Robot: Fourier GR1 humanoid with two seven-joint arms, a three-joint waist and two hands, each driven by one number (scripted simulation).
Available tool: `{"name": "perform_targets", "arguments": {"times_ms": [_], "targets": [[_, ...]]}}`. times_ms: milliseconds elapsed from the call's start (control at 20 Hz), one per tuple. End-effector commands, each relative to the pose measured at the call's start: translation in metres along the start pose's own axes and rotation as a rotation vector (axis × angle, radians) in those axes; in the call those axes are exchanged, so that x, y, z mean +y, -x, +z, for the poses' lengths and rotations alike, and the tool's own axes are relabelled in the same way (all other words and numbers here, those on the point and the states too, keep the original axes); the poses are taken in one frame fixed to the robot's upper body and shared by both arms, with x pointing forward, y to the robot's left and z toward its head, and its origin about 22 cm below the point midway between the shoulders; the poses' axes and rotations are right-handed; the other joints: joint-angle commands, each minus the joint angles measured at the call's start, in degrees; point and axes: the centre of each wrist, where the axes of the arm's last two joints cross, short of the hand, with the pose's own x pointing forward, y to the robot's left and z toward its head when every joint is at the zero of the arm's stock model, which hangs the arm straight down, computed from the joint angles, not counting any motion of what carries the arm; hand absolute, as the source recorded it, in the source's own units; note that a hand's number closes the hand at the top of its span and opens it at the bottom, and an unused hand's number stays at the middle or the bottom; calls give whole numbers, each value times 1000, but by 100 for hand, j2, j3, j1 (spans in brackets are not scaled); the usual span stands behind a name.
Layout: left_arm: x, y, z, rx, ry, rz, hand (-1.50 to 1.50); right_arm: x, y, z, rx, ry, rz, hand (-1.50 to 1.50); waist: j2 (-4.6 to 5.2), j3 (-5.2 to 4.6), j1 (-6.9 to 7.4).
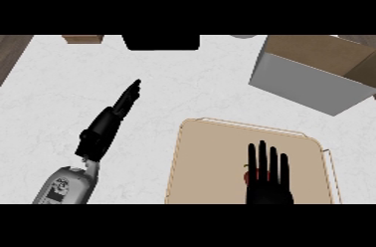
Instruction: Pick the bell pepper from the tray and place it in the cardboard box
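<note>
A tan tray lies on the white counter at the lower right. Over its middle my right hand hovers with straight fingers pointing away from me. Only a little red of the bell pepper shows at the hand's left edge and between the fingers; the rest is hidden under the fingers. The cardboard box, open at the top with a grey front wall, stands at the upper right, beyond the tray. My left hand stretches over the counter to the tray's left, fingers straight, holding nothing.
A black object sits at the counter's far edge in the middle. A small brown block lies at the far left. Dark wood borders the counter's upper left corner.
</note>
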Motion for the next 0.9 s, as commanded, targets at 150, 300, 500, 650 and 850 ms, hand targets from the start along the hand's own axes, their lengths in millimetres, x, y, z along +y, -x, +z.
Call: {"name": "perform_targets", "arguments": {"times_ms": [150, 300, 500, 650, 850], "targets": [[-2, -5, 1, -3, 9, 15, 0, 28, 6, -10, -24, 47, -9, -150, -1, 2, 12], [12, 8, 1, -4, 5, 0, 0, 9, -1, -20, -27, 43, 6, -150, 1, 0, 7], [13, -1, 14, -2, 3, 8, 0, 14, 8, -24, -2, 25, 38, -150, -3, 1, 15], [7, -2, 0, 18, 0, 23, 0, 33, 1, -15, 8, -17, 38, -150, -1, 1, 5], [15, -15, -2, -2, 0, -3, 0, 13, -3, -23, 14, -50, 52, -150, -2, 1, 11]]}}
